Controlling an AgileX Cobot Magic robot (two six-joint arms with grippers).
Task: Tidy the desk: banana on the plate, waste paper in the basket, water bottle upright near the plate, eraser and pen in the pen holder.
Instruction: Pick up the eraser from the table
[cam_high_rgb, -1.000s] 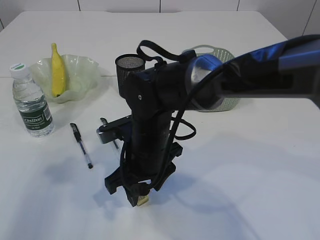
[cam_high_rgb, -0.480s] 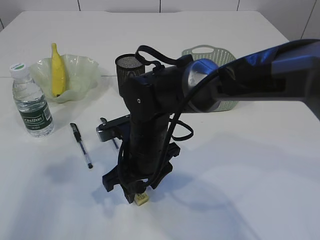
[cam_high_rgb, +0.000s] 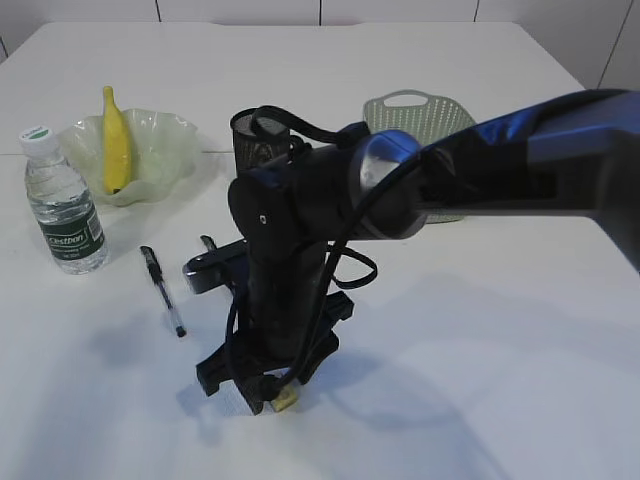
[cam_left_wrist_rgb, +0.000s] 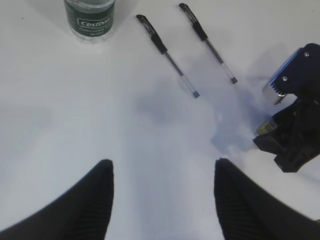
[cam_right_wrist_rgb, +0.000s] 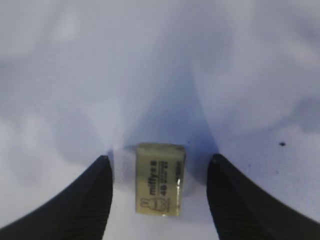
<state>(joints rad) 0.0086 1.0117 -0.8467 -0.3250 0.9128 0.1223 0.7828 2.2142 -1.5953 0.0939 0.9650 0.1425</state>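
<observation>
The right gripper (cam_right_wrist_rgb: 157, 195) is lowered straight over the eraser (cam_right_wrist_rgb: 160, 178), jaws spread wide, one finger on each side and clear gaps left on both. Nothing is gripped yet; the little cream block lies flat on the table (cam_high_rgb: 520, 330), its printed face up, sitting squarely between the fingers so that a simple close should catch its long sides. In the exterior view the eraser (cam_high_rgb: 285, 400) is just glimpsed under the right gripper (cam_high_rgb: 262, 390), near the front of the desk.

The left gripper (cam_left_wrist_rgb: 162, 195) is held well open and empty above bare tabletop, kept back so the working arm is not crowded. Two pens (cam_left_wrist_rgb: 167, 56) are seen lying side by side ahead of it, near the water bottle (cam_left_wrist_rgb: 90, 20).

The bottle (cam_high_rgb: 62, 200) is already stood upright by the plate (cam_high_rgb: 165, 150), and the banana (cam_high_rgb: 116, 140) is laid in that plate. The pen holder (cam_high_rgb: 258, 140), a dark mesh cup, is partly hidden behind the right arm, with the basket (cam_high_rgb: 420, 115) beyond. Whether paper lies in the basket cannot be told. The eraser pick looks to be the step in hand, the pens to follow.
</observation>
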